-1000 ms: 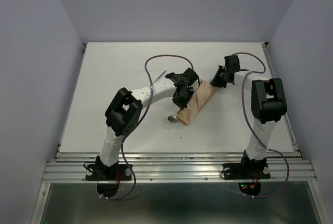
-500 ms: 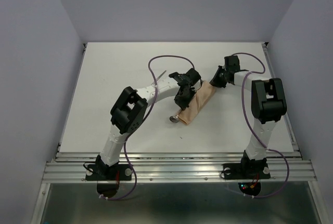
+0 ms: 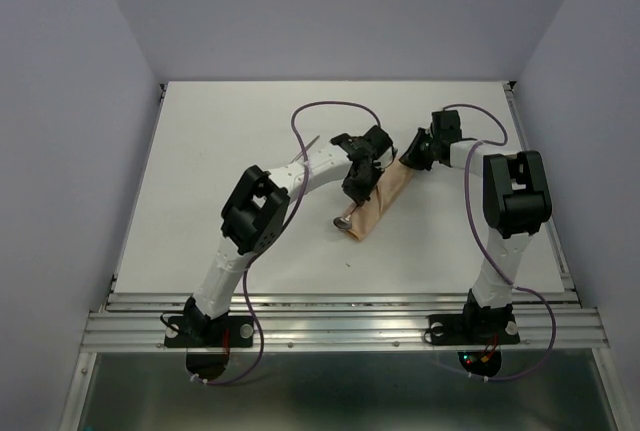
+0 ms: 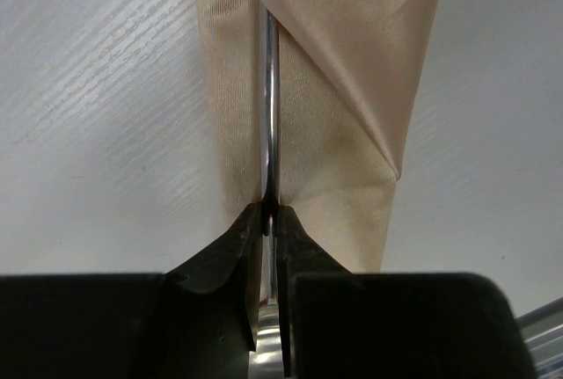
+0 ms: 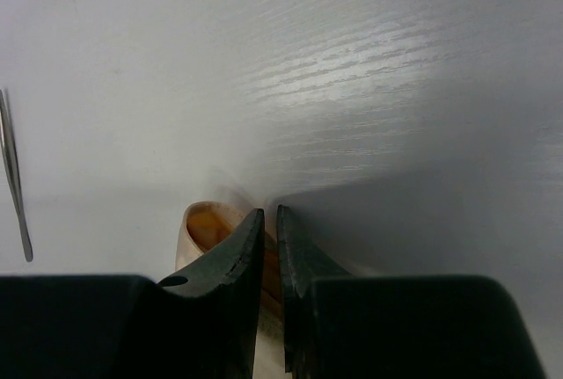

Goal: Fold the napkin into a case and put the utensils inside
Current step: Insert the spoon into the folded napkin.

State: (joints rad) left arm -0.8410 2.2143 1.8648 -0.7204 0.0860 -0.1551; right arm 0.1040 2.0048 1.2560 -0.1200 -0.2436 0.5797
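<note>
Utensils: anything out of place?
One thin silver utensil lies loose on the table, outside the case. The spoon, pinched by the left gripper, is only partly tucked in, bowl sticking out.

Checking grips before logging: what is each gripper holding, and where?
Left gripper pinches the spoon by its handle; right gripper pinches the case at its far end.

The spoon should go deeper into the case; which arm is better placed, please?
Left: the left gripper is shut on the spoon, its handle tucked into the case. The right gripper pinches the case at its far end, anchoring it.
</note>
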